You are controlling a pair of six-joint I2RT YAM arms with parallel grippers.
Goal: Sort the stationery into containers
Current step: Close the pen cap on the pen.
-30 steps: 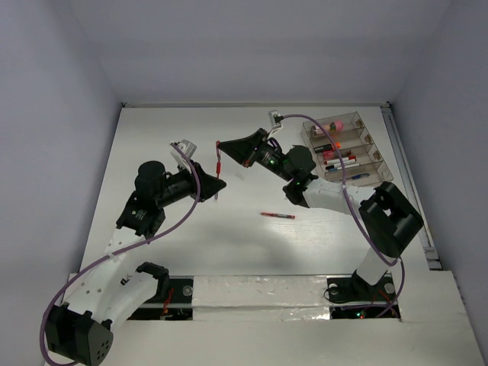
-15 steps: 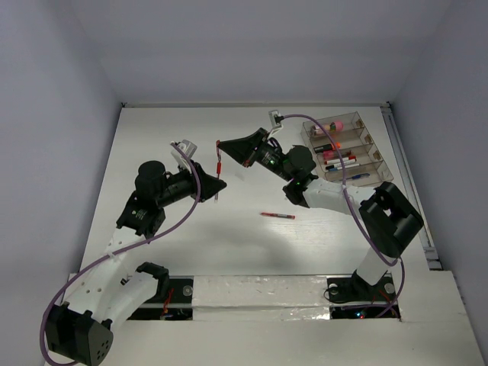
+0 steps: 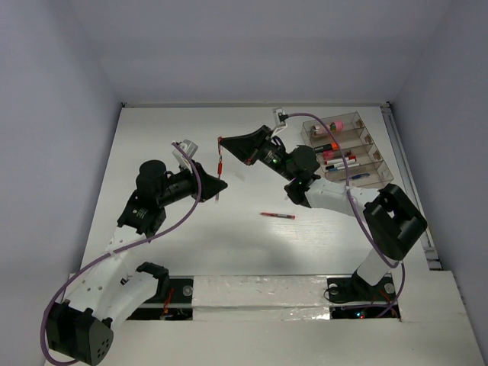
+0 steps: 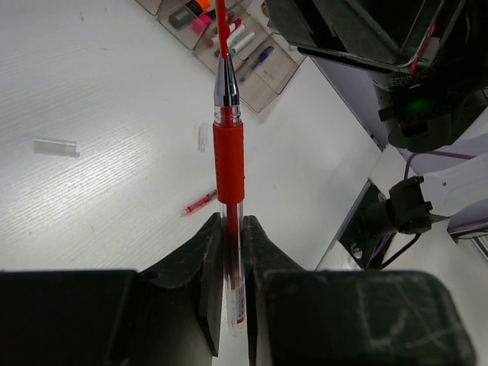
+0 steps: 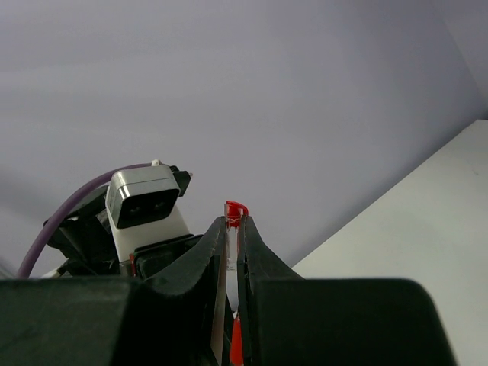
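Observation:
My left gripper is shut on the clear rear barrel of a red pen, held above the table with its silver tip pointing away. My right gripper is shut on a clear pen cap with a red end, right at that pen's tip end. A second red pen lies on the table. The clear organiser at the far right holds highlighters and pens in its compartments.
Two small clear cap-like pieces lie on the white table. The left wrist camera shows close behind the cap in the right wrist view. The right arm's base and cables stand near the table's right edge.
My right gripper has shifted slightly to the right and away with the cap. The left gripper and its pen have hardly moved.

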